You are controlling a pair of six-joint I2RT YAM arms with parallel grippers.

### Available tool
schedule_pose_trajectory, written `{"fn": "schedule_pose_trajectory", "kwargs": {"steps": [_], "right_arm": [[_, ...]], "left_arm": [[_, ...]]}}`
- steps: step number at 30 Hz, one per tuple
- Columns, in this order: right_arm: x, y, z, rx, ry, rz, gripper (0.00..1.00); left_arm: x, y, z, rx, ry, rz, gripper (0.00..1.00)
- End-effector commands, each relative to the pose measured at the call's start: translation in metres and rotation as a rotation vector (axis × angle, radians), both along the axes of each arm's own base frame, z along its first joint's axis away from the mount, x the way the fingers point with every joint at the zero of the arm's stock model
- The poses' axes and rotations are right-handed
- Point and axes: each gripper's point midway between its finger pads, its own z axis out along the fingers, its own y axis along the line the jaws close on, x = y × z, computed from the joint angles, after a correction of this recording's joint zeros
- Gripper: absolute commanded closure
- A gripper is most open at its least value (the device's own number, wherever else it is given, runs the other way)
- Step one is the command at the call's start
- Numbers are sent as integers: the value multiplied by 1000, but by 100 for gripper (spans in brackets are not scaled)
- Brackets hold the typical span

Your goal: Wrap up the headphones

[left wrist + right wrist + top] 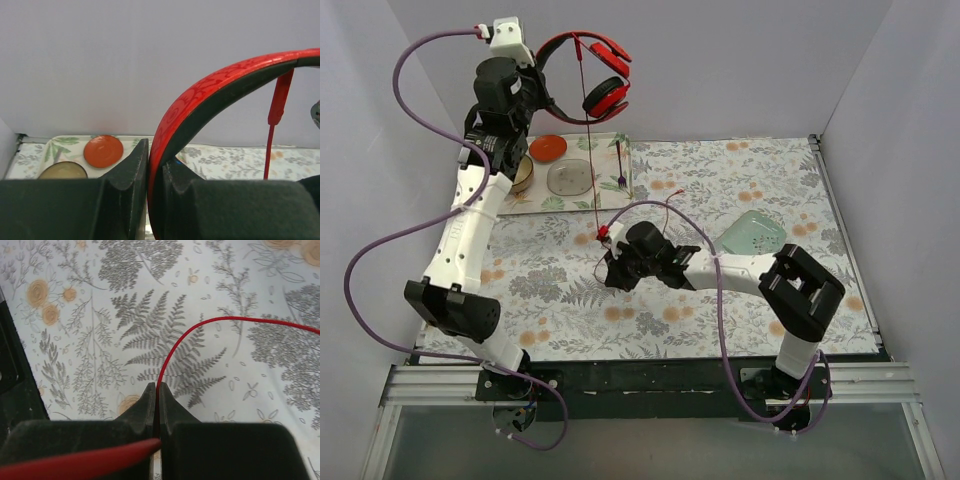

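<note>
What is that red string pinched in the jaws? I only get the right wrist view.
Observer: It's a cable. It rises from the right gripper to red headphones held in the air.
Operator: Held by what?
Observer: The left gripper, its jaws shut on the headband.
Operator: Anything else on the table?
Observer: A tray at the far left, holding a red-orange bowl.

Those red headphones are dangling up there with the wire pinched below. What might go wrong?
The thin red cable has some slack between the red over-ear headphones and the right gripper; a hard pull might strain it or slip it free. The left gripper clamps only the narrow headband, high above the table, so the headphones could twist or drop.
</note>
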Motion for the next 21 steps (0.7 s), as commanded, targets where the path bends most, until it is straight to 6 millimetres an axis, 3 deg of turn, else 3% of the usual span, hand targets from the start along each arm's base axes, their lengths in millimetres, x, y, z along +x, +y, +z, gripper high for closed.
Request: {"fn": "schedule_pose_trajectory", "kwargs": {"steps": [1,6,7,8,9,10,11,12,13,14,15,16,17,19,21], "right_arm": [[-30,9,31,-57,-88,97,99],[-47,14,58,-100,-139,152,99],[-47,16,75,-86,-158,148,99],[-46,8,76,-121,-160,134,99],[-45,7,84,-115,-173,127,99],[-43,3,102,-90,-197,110,99],[-43,-4,107,-103,-206,95,99],[-40,-9,115,-103,-220,73,99],[-38,-14,138,-79,-249,47,99],[-27,-22,146,-104,-308,10,99],[-24,-31,151,-135,-324,0,99],[-14,-38,160,-142,-345,-29,99],[-2,-42,179,-136,-377,-73,99],[22,-62,187,-176,-395,-137,99],[41,-72,207,-157,-417,-188,99]], "left_arm": [[11,27,23,59,-151,147,100],[26,30,-8,168,-127,173,100],[28,37,-12,190,-127,211,100],[32,39,-34,240,-96,227,100],[33,44,-28,255,-141,255,100],[34,50,-36,342,-132,280,100],[36,51,-56,393,-106,279,100],[37,52,-59,420,-118,285,100],[37,53,-65,490,-115,281,100],[35,51,-68,521,-121,266,100],[34,50,-88,565,-104,247,100],[32,45,-94,623,-105,225,100],[27,40,-98,660,-110,206,100],[20,28,-125,728,-94,165,100],[8,20,-127,811,-122,142,100]]}}
